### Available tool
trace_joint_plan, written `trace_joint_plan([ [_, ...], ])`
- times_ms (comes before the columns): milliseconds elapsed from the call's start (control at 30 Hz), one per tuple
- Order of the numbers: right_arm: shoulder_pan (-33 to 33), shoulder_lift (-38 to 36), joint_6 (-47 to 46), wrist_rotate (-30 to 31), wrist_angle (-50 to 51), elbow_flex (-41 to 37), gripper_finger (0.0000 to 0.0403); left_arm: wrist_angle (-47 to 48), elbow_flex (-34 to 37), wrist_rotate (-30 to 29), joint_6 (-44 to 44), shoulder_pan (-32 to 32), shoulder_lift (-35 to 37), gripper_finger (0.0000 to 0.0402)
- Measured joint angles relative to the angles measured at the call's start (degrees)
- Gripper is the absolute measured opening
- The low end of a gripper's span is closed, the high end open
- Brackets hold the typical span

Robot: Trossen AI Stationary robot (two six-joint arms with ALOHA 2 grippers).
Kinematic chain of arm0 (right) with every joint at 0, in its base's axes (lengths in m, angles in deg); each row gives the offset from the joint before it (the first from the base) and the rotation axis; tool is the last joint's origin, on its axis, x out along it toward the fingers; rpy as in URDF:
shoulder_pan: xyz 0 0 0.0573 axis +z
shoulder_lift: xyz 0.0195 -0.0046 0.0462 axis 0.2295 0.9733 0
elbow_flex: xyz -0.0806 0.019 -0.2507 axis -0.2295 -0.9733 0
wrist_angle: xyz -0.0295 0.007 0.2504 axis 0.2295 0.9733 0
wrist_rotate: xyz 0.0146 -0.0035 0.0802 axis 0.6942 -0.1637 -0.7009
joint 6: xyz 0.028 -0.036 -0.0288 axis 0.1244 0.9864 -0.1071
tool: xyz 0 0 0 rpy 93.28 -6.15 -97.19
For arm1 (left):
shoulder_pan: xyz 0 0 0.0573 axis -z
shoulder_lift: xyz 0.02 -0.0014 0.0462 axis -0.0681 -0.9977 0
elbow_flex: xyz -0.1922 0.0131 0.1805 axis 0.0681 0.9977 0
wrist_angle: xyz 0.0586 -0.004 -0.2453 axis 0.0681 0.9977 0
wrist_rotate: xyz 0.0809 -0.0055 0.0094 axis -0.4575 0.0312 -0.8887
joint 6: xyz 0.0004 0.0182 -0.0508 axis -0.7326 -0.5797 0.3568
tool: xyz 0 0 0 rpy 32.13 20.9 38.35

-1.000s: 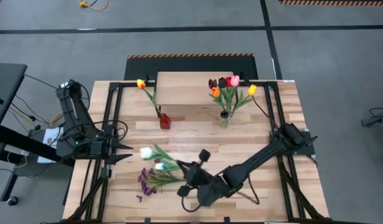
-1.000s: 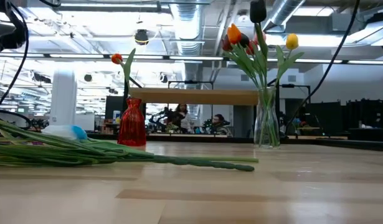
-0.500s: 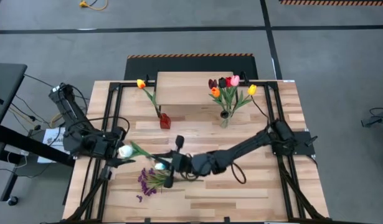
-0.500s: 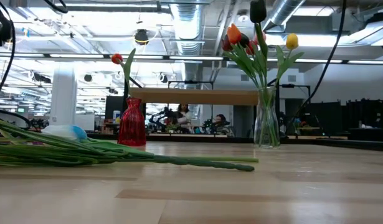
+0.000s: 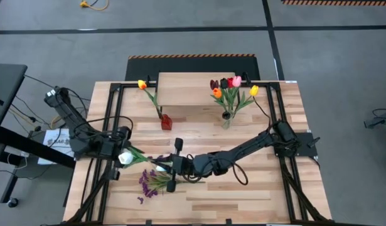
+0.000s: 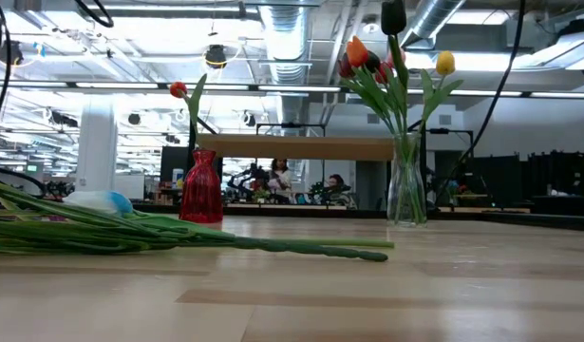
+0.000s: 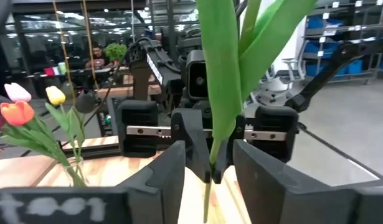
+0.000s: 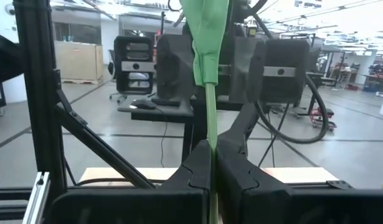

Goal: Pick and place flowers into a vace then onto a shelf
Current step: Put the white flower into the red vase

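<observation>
A white-headed tulip (image 5: 125, 157) is held steeply upright above the table between my two grippers. My right gripper (image 8: 211, 157) is shut on its green stem. My left gripper (image 7: 213, 171) faces it at the table's left; its open fingers stand on either side of the stem without touching. More flowers (image 5: 152, 179), purple sprigs among them, lie flat on the near left of the table. A red vase (image 5: 166, 122) with one tulip and a glass vase (image 5: 226, 119) with several stand before the shelf (image 5: 191, 88). My right gripper pinches the tulip's bare green stem (image 8: 210, 134) between its two fingers, below the leaves. The fingers come level from the table's right and cross the stem. The tulip is lifted clear, its head toward my left gripper.
Black frame rails (image 5: 111, 125) run along both sides of the table. In the low view the lying stems (image 6: 130, 233) stretch across the near left. The red vase (image 6: 201, 187) and the glass vase (image 6: 406, 190) stand farther back. People sit in the room behind.
My right gripper has swung from the table's near middle toward the left edge and turned, carrying the white tulip. Its head now sits at my left gripper instead of over the lying flowers. For the last half second the right gripper has moved only a little.
</observation>
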Motion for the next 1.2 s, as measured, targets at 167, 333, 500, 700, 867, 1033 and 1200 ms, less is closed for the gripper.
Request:
trace_joint_plan([
  [167,-0.02,0.0,0.11,0.33,0.68,0.0,0.0,-3.16,0.0,1.53,-0.58,-1.05,-2.41,0.0163],
  [333,-0.02,0.0,1.0,0.48,0.71,0.0,0.0,-6.23,0.0,4.93,-0.97,-1.07,-2.56,0.0185],
  [500,-0.02,0.0,1.01,0.48,0.92,0.0,0.0,-8.67,0.0,5.44,-1.99,-1.07,-2.56,0.0188],
  [700,-0.02,0.0,1.01,0.54,1.67,0.0,0.0,-10.56,0.0,5.19,-3.31,-1.07,-2.56,0.0188],
  [867,-0.02,0.0,1.01,0.54,1.81,0.0,0.0,-12.32,0.0,3.31,-5.11,-1.07,-2.55,0.0181],
  [1033,0.0,0.0,1.01,0.77,3.35,0.0,0.0013,-12.22,0.0,0.72,-8.26,-1.07,-2.56,0.0087],
  [1200,0.09,0.0,1.51,0.74,5.25,0.0,0.0064,-10.9,-0.43,1.63,-10.66,-1.04,-2.56,0.0009],
])
